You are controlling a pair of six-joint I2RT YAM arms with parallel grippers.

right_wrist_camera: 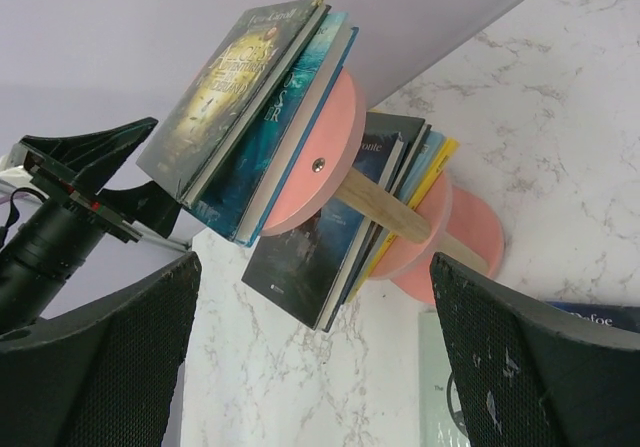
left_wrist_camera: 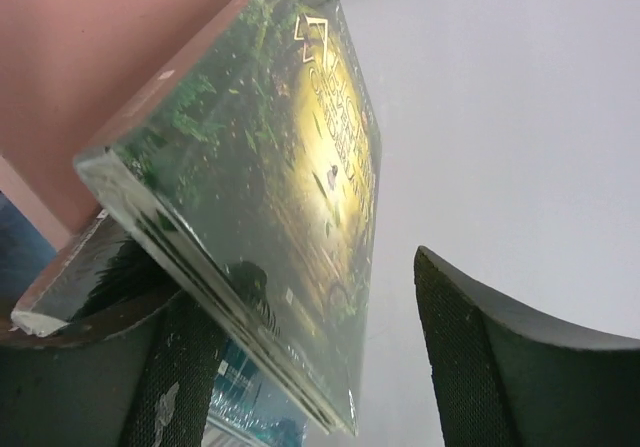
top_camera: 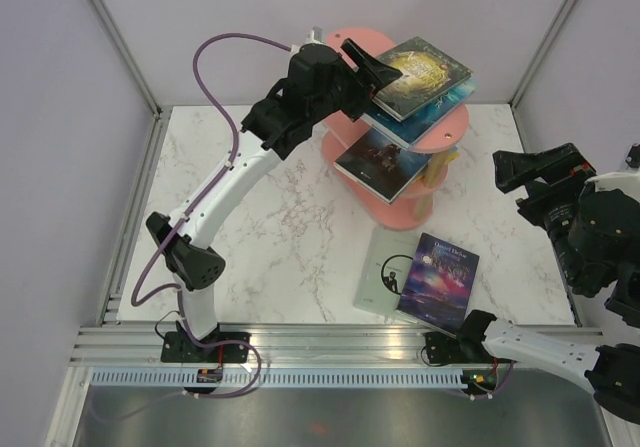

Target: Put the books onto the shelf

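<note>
The green-gold book (top_camera: pixel 425 75) is laid atop the pink shelf's (top_camera: pixel 360 42) top stack, loosely flanked by the left gripper (top_camera: pixel 388 72), jaws parted; the right gripper (top_camera: pixel 512 172) is held wide, empty.

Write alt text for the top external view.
The left gripper, jaws open, sits at a green-gold book stacked over a teal book on the top tier of the pink shelf. A purple galaxy book lies over a pale book on the marble table in front; the right gripper hangs open at the right.
</note>
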